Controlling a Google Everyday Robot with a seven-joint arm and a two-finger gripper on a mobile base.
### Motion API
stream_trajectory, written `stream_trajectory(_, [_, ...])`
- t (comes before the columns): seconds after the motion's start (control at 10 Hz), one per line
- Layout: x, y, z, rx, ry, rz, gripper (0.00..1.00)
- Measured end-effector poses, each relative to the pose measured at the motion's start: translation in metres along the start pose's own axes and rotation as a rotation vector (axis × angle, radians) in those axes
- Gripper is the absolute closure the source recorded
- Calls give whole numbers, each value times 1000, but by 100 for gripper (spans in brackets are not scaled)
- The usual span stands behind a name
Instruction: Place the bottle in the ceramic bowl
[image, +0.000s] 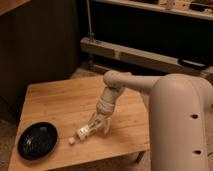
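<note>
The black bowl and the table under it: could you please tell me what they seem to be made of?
The bowl looks like glazed ceramic: glossy black with light glints. The table looks like light unpainted wood, with plank seams showing. The pincer is at the bottle, apart from the bowl.
</note>
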Motion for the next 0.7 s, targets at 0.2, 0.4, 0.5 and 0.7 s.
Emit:
stream_trajectory(0.2, [-5, 7, 4, 1, 7, 0, 35])
stream_trajectory(0.4, [-9, 13, 7, 0, 15, 0, 35])
stream_trajectory(0.5, [-11, 16, 8, -1, 19, 1, 35])
stream_trajectory(0.7, [-16, 19, 13, -3, 28, 3, 35])
